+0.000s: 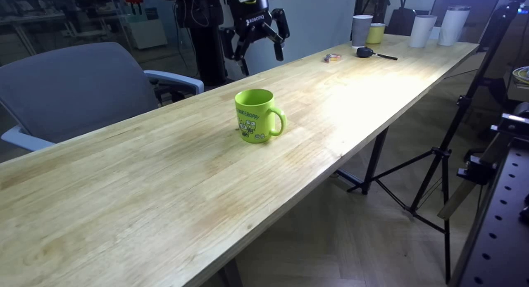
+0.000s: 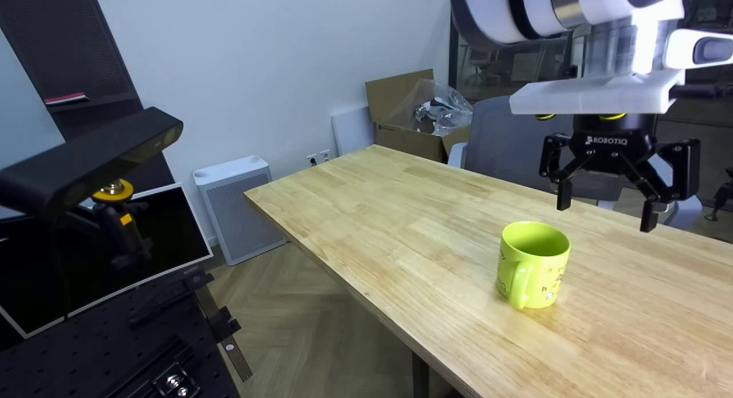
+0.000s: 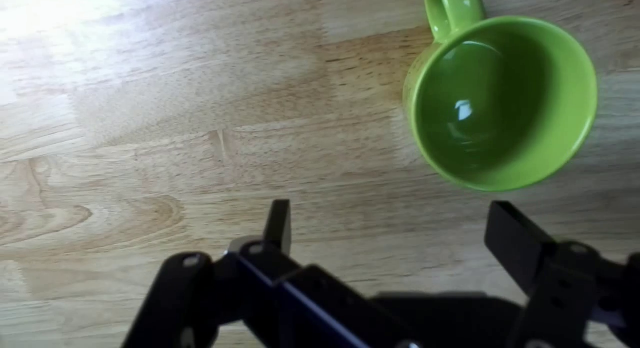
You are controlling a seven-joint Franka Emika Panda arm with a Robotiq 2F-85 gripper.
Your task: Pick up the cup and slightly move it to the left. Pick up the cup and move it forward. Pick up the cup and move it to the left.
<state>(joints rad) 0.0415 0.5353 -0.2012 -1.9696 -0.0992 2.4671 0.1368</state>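
Lime-green and glossy, the mug [image 1: 253,124] stands upright on the pale wooden desk [image 1: 165,188], dark lettering and cartoon faces printed on its side. Its loop handle [image 2: 520,286] is on the side away from the robot's black fingers [image 2: 564,196], which hang raised, spread wide and apart from the mug. From the wrist, bare wood shows between the two fingers, and the mug sits above and to the right of them in that view.

In an exterior view, the far end of the desk carries a grey cup [image 1: 362,31], a smaller yellow-green cup [image 1: 376,34] beside it, and two tall white cups [image 1: 422,31]. Near these lie a black object [image 1: 364,52] with a thin strap and a small reddish item [image 1: 332,58] too blurred to name. A grey chair [image 1: 74,93] stands beside one long edge, a black tripod [image 1: 445,152] near the opposite one. In an exterior view, an open cardboard box [image 2: 408,138] holding clear plastic [image 2: 446,107] stands just beyond a corner of the desk.
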